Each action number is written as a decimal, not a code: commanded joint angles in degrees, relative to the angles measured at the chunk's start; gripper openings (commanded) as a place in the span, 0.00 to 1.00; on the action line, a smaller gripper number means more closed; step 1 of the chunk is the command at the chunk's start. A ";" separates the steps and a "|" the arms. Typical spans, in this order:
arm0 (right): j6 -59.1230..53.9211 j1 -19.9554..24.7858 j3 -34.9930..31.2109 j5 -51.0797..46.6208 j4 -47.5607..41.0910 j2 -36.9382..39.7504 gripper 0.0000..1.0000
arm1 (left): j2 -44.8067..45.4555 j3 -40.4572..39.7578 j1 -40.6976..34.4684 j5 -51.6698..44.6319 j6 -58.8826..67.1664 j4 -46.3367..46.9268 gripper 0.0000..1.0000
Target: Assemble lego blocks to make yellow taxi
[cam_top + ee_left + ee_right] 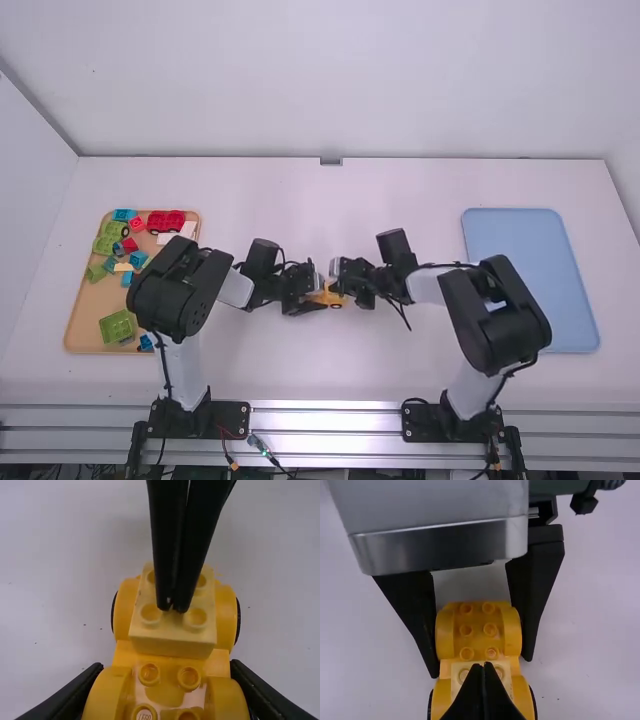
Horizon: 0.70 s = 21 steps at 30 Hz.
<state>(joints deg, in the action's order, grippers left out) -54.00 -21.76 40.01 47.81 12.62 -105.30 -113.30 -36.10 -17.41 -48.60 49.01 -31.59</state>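
We've got the yellow plastic car base w/ rounded fenders & dark wheels [165, 696] mid-bench, between both arms. L pincer [324, 299] is clamped on the car base, one finger per side, at the studded end. Pale-yellow square studded block [172, 644] sits on the other end, btwn fenders. R pincer [338, 287] has its fingers together, tips at the top of that block; nothing btwn them. Can't tell if the block is fully seated.

Rest of our white flat bench [300, 195]: tan rectangular tray [84, 325] on L side w/ mixed parts, incl. red wheeled plastic base [165, 221] near the far edge & green studded plastic piece [117, 326] near the close end. Light-blue rectangular tray [530, 270] on R side.
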 commanded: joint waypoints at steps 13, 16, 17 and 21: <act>-3.08 -0.04 3.08 -5.16 -10.38 -9.27 0.00 | -0.94 0.00 0.04 -0.37 0.33 -0.46 0.44; -2.91 -0.02 2.71 -7.02 -9.62 -10.62 0.00 | -0.94 0.00 0.07 -0.35 0.31 -0.87 0.43; -3.13 0.17 2.54 -6.93 -9.49 -11.10 0.00 | -0.94 0.00 0.07 -0.37 0.35 -1.01 0.42; -3.19 1.79 2.36 -4.90 -8.90 -12.52 0.00 | -0.94 0.00 0.07 -0.37 0.31 -1.64 0.42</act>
<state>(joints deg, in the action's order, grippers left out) -56.58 -19.55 45.69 55.27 5.98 -111.72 -113.32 -36.03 -16.86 -48.21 47.90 -32.10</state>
